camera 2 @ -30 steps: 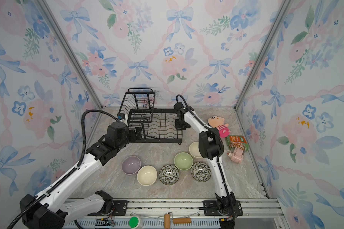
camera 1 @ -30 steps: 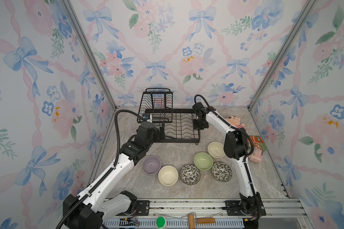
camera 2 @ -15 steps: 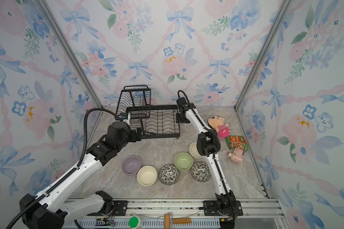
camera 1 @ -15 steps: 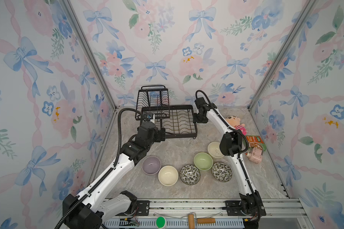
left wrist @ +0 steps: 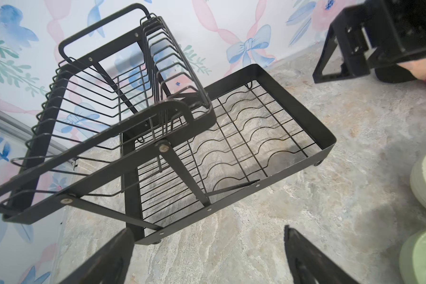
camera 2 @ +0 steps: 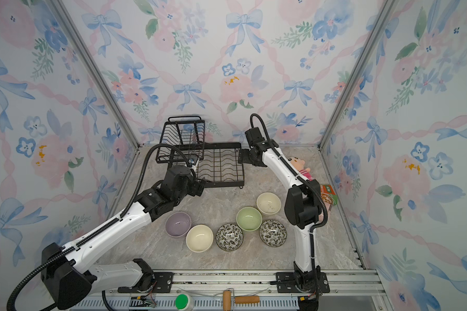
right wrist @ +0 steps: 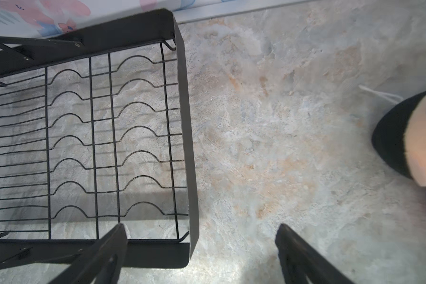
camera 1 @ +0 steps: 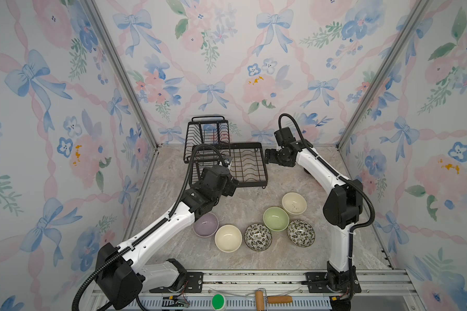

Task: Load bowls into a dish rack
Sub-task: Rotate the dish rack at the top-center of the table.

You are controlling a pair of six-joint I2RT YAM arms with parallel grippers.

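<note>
Tools both spread wide, gripping nothing: the left tool (left wrist: 208, 230) hangs just off the near rail of the dish rack (camera 1: 250, 164), and the right tool (right wrist: 201, 226) sits beside its end rail. Rack stands on the worktop (camera 1: 248, 204) toward the back wall. All six bowls (camera 1: 257, 237) sit upright in a cluster in front of it, with the lavender bowl (camera 1: 206, 224) partly under the left arm.

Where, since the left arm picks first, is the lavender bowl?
The lavender bowl is the leftmost bowl in both top views, beside a cream bowl and partly hidden by the left arm.
</note>
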